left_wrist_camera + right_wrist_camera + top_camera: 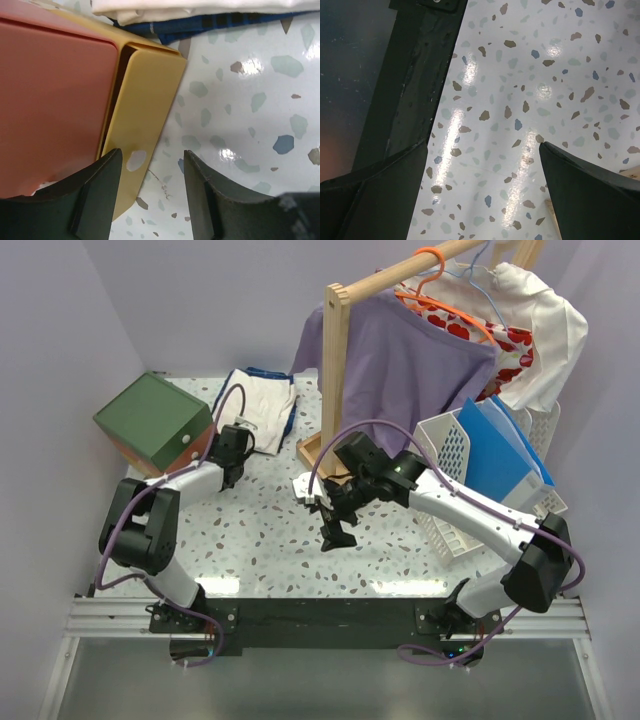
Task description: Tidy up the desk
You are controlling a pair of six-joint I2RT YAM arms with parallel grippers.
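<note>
Top external view: the desk (270,530), glossy white terrazzo with grey, brown and black flecks, fills the middle of the scene, and we see its black front rail (320,620) along the 6 o'clock edge, where both arm bases are bolted. Pale walls close it in at 9, 12 and 3 o'clock.

The freest surface lies at the centre and runs toward 6 and 7 o'clock. There the right gripper (337,536) hangs above bare terrazzo, apart from everything else. On its wrist camera we see the jaws spread wide with nothing between them, flecked surface below and the rail to one side.

At 10 o'clock sits a green-topped drawer box (155,420), and the left gripper (228,448) is right at its front face. The left wrist camera shows these jaws parted too, gripping nothing. One finger (95,200) overlaps the lower edge of the yellow drawer front (145,110), which carries a pale round spot. A dark gap separates that panel from the reddish box face (55,100).

Folded clothes (262,405), white over blue check, lie at 11 o'clock just beside the box. A wooden clothes rack (335,370) stands at 12 to 1 o'clock, hung with a purple shirt (410,360) and a white red-printed garment (530,330). A white perforated basket (445,455) of blue folders (500,450) crowds the 3 o'clock edge.
</note>
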